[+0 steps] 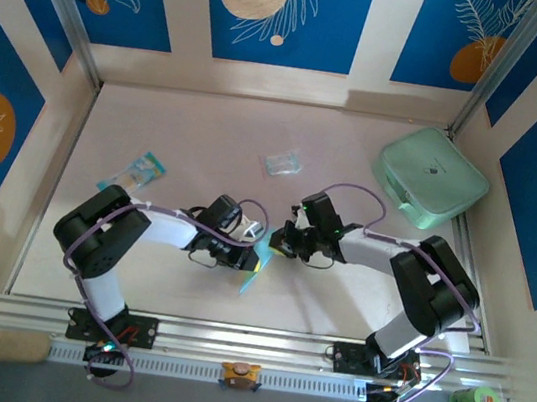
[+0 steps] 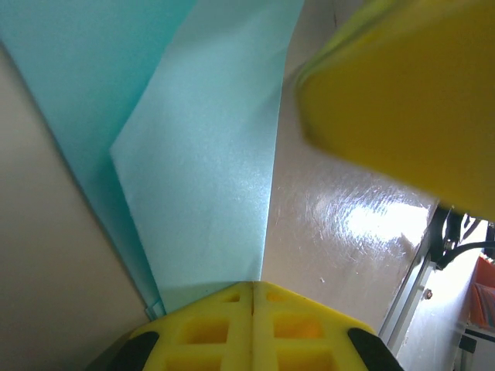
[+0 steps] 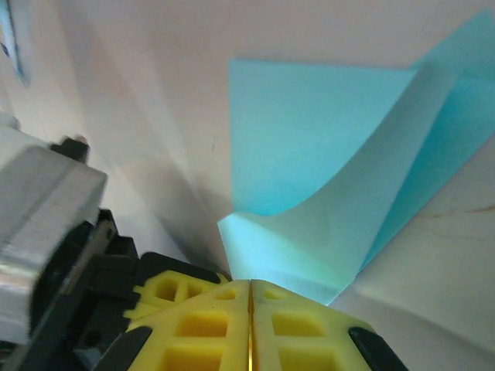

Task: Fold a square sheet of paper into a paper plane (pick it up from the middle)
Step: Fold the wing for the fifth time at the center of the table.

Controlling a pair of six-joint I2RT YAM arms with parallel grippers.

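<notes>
A light, limp sheet [image 2: 197, 185] is pinched in the closed left gripper [image 2: 253, 287] beside the closed, empty right gripper [image 3: 250, 284], fanning out just ahead of both, likely best gripped at folded edges

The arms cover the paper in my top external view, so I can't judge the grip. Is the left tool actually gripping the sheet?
Observer: Yes. The left wrist view has the left tool shut on the blue sheet, at its edge.
Operator: And the right tool?
Observer: The right wrist view has the right tool shut on nothing, close to it.
Operator: Is the paper lying flat?
Observer: No. One layer curls up over a flatter layer.
</notes>
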